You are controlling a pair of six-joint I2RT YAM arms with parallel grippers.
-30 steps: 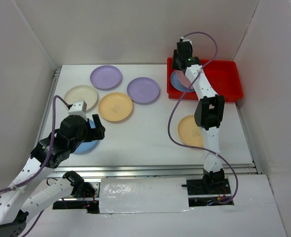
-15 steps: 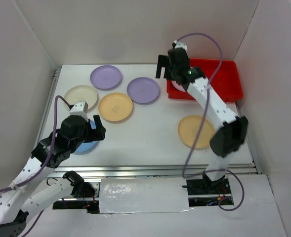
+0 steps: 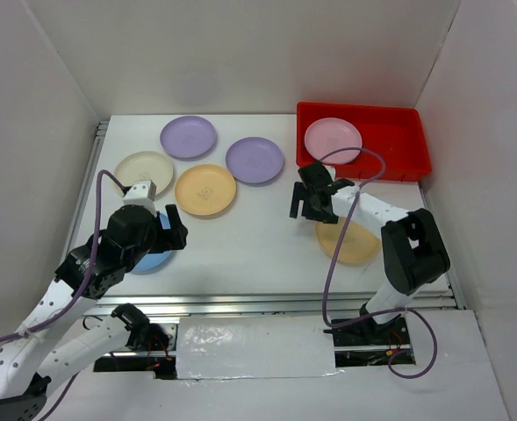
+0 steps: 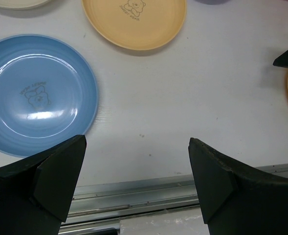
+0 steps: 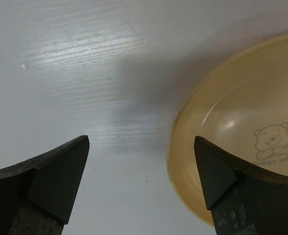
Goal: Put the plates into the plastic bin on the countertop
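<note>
The red plastic bin (image 3: 398, 145) stands at the back right of the countertop (image 3: 258, 237) with the pink plate (image 3: 333, 139) in its left half. My right gripper (image 3: 311, 203) is open and empty, low over the countertop at the left rim of a yellow-orange plate (image 3: 353, 237). In the right wrist view that plate (image 5: 246, 142) lies under the right finger (image 5: 222, 171). My left gripper (image 3: 157, 232) is open and empty above a blue plate (image 3: 153, 260), which shows in the left wrist view (image 4: 36, 93).
Two purple plates (image 3: 188, 136) (image 3: 254, 160), a cream plate (image 3: 144, 173) and a second yellow-orange plate (image 3: 205, 189) lie at the back left. A metal rail (image 3: 267, 303) runs along the near edge. White walls close the sides and back.
My right gripper left the pink plate in the bin, pulled back toward me and dropped to the yellow-orange plate's left rim. The left arm has not moved.
</note>
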